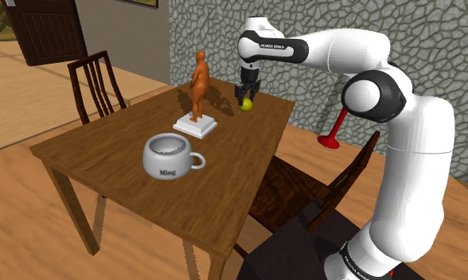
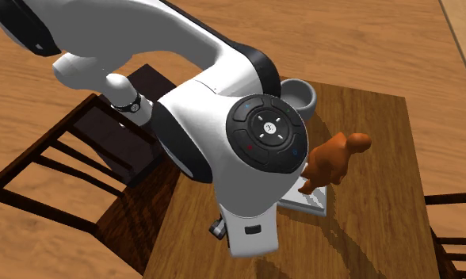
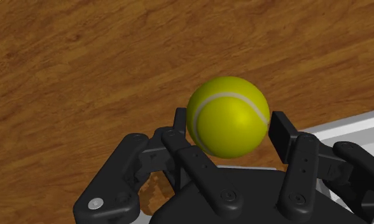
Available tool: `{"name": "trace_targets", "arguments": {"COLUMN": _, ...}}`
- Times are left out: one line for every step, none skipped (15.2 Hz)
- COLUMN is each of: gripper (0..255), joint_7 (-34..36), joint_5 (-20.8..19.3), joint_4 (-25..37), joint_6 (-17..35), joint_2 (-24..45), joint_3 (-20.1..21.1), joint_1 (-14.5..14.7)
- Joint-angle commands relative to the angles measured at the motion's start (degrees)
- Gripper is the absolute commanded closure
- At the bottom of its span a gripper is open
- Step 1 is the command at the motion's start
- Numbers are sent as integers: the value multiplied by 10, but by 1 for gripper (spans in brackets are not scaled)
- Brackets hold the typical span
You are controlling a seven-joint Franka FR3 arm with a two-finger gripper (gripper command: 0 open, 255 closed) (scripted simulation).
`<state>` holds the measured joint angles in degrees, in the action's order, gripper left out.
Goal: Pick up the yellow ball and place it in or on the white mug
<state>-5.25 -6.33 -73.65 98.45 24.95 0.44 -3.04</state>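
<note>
The yellow ball [image 3: 228, 116] sits inside the claw [image 3: 231, 124], low over the surface [image 1: 113, 159]. We can tell that the claw clasps it. A loose hold could let it roll off. The statue [image 1: 199, 83] beside the claw stands near the way to the mug [image 1: 170, 156], so a low carry risks a knock.

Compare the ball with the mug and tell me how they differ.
Colour: the ball is yellow with a pale seam; the mug is greyish white with dark lettering. Shape: the ball is a closed sphere; the mug is open-topped with a handle. State: the ball is clasped by the gripper; the mug stands upright, untouched. Both are over the wooden table.
</note>
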Motion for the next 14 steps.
{"name": "trace_targets", "arguments": {"gripper": 255, "joint_7": -1, "joint_5": 0, "joint_4": 19, "joint_6": -17, "joint_2": 2, "joint_3": 0, "joint_1": 0}}
{"name": "trace_targets", "arguments": {"gripper": 255, "joint_7": -2, "joint_5": 0, "joint_4": 28, "joint_6": -25, "joint_2": 3, "joint_3": 0, "joint_1": 1}}
{"name": "trace_targets", "arguments": {"gripper": 255, "joint_7": -3, "joint_5": 0, "joint_4": 38, "joint_6": -34, "joint_2": 5, "joint_3": 0, "joint_1": 1}}
{"name": "trace_targets", "arguments": {"gripper": 255, "joint_7": -4, "joint_5": 1, "joint_4": 49, "joint_6": -42, "joint_2": 7, "joint_3": 0, "joint_1": 1}}
{"name": "trace_targets", "arguments": {"gripper": 255, "joint_7": -5, "joint_5": 1, "joint_4": 60, "joint_6": -51, "joint_2": 9, "joint_3": 0, "joint_1": 1}}
{"name": "trace_targets", "arguments": {"gripper": 255, "joint_7": -6, "joint_5": 1, "joint_4": 71, "joint_6": -60, "joint_2": 11, "joint_3": 0, "joint_1": 1}}
{"name": "trace_targets", "arguments": {"gripper": 255, "joint_7": -6, "joint_5": 1, "joint_4": 83, "joint_6": -69, "joint_2": 13, "joint_3": 0, "joint_1": 1}}
{"name": "trace_targets", "arguments": {"gripper": 255, "joint_7": -7, "joint_5": 1, "joint_4": 95, "joint_6": -79, "joint_2": 16, "joint_3": 0, "joint_1": 2}}
{"name": "trace_targets", "arguments": {"gripper": 255, "joint_7": -8, "joint_5": 1, "joint_4": 108, "joint_6": -88, "joint_2": 19, "joint_3": 0, "joint_1": 2}}
{"name": "trace_targets", "arguments": {"gripper": 255, "joint_7": -9, "joint_5": 1, "joint_4": 121, "joint_6": -98, "joint_2": 23, "joint_3": 0, "joint_1": 2}}
{"name": "trace_targets", "arguments": {"gripper": 255, "joint_7": -10, "joint_5": 1, "joint_4": 135, "joint_6": -108, "joint_2": 27, "joint_3": 0, "joint_1": 2}}
{"name": "trace_targets", "arguments": {"gripper": 255, "joint_7": -11, "joint_5": 1, "joint_4": 150, "joint_6": -119, "joint_2": 31, "joint_3": -1, "joint_1": 3}}
{"name": "trace_targets", "arguments": {"gripper": 255, "joint_7": -12, "joint_5": 1, "joint_4": 166, "joint_6": -129, "joint_2": 36, "joint_3": -1, "joint_1": 3}}
{"name": "trace_targets", "arguments": {"gripper": 255, "joint_7": -12, "joint_5": 1, "joint_4": 169, "joint_6": -132, "joint_2": 37, "joint_3": -1, "joint_1": 3}}
